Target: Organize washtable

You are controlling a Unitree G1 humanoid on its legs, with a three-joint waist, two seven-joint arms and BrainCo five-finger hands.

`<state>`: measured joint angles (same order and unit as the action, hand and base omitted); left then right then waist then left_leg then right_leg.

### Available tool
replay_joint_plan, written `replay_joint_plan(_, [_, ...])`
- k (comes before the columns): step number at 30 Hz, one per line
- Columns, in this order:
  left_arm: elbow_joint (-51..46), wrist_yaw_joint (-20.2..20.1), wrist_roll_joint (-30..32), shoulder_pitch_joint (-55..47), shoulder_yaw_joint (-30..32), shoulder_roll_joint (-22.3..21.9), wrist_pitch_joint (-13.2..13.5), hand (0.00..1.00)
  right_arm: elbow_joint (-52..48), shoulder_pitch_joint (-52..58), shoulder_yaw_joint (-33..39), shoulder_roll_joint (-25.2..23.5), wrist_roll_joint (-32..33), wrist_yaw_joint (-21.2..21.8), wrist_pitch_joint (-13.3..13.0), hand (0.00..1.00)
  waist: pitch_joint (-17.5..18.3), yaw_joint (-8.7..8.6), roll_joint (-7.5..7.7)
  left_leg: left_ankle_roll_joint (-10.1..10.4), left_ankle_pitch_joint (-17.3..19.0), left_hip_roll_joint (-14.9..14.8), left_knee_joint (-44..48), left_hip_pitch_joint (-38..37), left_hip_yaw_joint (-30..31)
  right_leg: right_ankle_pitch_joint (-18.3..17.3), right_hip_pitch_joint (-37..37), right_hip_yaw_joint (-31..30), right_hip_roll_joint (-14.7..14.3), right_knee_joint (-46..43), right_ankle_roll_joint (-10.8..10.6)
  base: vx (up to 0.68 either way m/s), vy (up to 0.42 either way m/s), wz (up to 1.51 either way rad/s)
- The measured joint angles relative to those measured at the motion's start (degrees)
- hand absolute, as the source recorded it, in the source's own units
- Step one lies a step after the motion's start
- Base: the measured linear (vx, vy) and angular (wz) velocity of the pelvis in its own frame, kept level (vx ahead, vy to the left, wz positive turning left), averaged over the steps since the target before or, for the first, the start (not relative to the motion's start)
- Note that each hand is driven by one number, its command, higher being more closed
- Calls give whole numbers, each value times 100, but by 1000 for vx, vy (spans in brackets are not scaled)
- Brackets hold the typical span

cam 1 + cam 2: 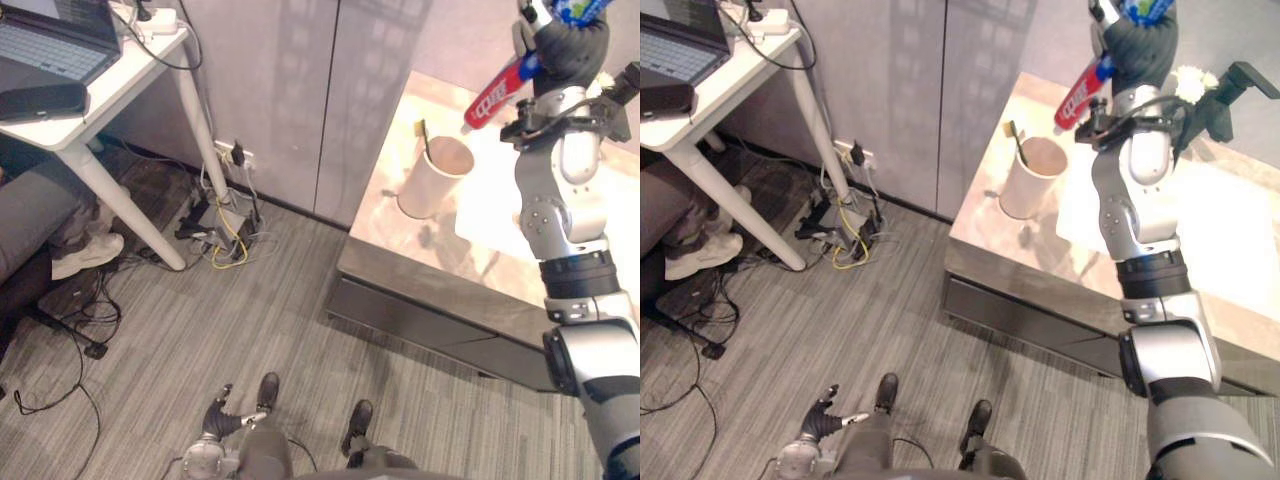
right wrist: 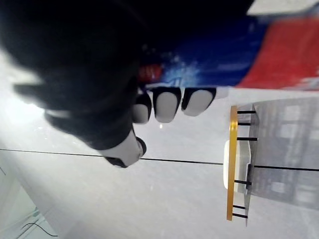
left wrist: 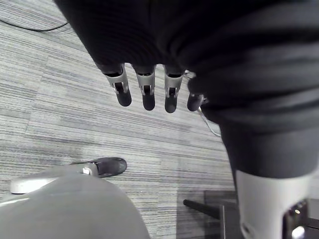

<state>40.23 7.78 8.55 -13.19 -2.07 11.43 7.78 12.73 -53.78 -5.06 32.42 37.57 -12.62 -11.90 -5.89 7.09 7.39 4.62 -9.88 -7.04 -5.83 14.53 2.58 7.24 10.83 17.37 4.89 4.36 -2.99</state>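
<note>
We have the toothpaste tube up in the air, clamped in our right hand. Its red end sticks out past the fingers and slants down toward the cup, which stands on the washtable below and to the left of the hand. A toothbrush leans in that cup, against the rim on the side farthest from our hand.

We judge the step in hand to be carrying the tube to the cup and setting it in beside the brush. To do it well, we should:
- bring the protruding end over the open mouth, on the side clear of the brush;
- tip the tube closer to upright;
- lower it well inside before loosening the grip.

The cup looks light and stands near the table's edge, so a sideways knock from the tube or our knuckles could topple it.

In the right wrist view our fingers curl tight across the blue and red body of the tube, pressed side by side. Past their tips, a gold-edged rack hangs on the pale wall.

Our left hand hangs low over the floor. Its fingers are straight and slightly apart, holding and touching nothing.
</note>
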Motion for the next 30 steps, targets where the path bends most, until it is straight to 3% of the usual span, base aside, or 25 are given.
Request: replay_joint_plan(30, [25,-9,-248,-162,-7,37,0,0,683,-809,-5,0,10,-239,-4,100,-69,132,66,1,1,4,-1,116,183,-2,-40,195,-24,89,-3,-3,4,3])
